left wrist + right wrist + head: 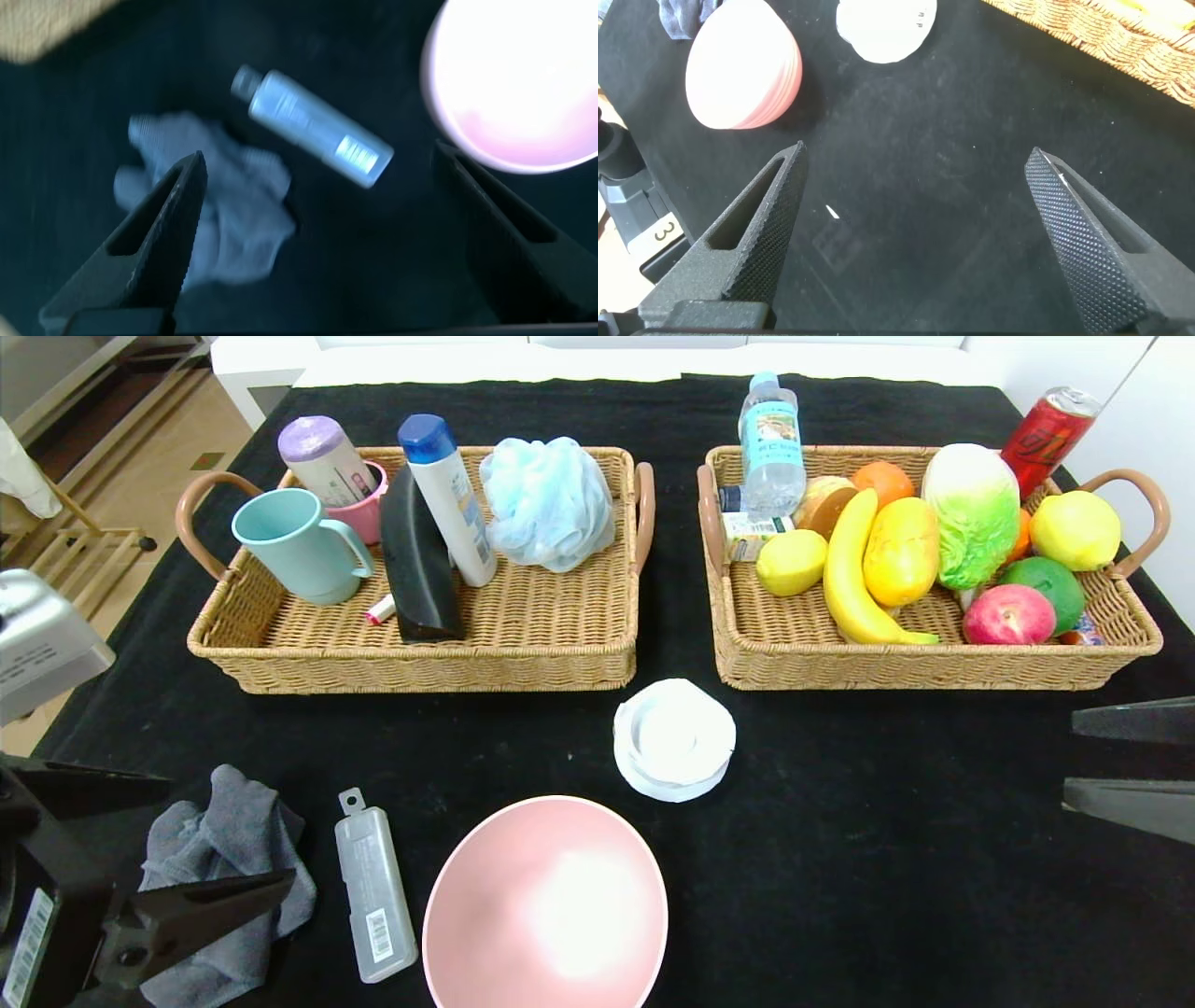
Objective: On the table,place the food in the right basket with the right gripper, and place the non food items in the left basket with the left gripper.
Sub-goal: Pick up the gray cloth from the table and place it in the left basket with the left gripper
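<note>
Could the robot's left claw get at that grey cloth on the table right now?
Probably yes. The left gripper hangs open just above the grey cloth, one of its fingers already over it. Nothing lies on the cloth; the clear plastic case sits beside it.

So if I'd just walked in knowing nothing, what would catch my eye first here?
Probably the right basket at the table's far right, heaped with colourful produce: a banana, a lettuce-like cabbage and a red can. Next, the big pink bowl at the near edge, with a white lid just beyond it. Lower left, the left gripper hangs over a grey cloth with jaws open.
</note>
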Robot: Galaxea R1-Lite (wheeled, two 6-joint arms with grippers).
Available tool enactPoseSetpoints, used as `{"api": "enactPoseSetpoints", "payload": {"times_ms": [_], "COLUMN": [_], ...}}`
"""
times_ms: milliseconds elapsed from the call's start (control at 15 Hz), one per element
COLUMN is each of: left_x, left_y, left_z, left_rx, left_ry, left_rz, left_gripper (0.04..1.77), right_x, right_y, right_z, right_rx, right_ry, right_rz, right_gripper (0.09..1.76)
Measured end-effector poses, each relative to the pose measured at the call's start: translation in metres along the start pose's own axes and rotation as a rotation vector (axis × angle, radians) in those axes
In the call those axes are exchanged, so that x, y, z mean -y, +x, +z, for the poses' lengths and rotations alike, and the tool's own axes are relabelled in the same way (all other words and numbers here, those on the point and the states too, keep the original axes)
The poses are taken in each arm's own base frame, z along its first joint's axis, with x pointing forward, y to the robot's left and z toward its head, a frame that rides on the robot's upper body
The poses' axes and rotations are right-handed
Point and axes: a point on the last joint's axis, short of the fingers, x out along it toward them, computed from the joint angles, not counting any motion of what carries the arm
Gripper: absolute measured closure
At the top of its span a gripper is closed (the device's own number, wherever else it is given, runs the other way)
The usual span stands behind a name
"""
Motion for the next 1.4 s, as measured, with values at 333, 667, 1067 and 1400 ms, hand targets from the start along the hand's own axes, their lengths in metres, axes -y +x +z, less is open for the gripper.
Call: {"api": "enactPoseSetpoints", "payload": {"times_ms": [333, 667, 1067, 1400], "left_x": [-0.006, -0.02, -0.038, -0.051], "left_y": [0.009, 0.022, 0.038, 0.061], "left_z": [-0.005, -0.028, -0.038, -0.044], "left_rx": [-0.074, -0.184, -0.194, -0.239], "left_ry": [-0.049, -0.136, -0.252, -0.303], "left_rz": [0.067, 0.159, 0.202, 0.248], "left_gripper": [0.09, 0.09, 0.09, 0.09], "right_x": [-0.001, -0.002, -0.003, -0.003], "right_y": [-0.002, -0.003, -0.003, -0.003], "right_z": [0.0, -0.001, -0.002, -0.003], "right_rx": [0.004, 0.006, 0.006, 0.004], "right_ry": [-0.004, -0.005, -0.008, -0.019], "right_rz": [-0.003, -0.003, -0.002, -0.001], "right_gripper": [0.14, 0.14, 0.14, 0.14]}}
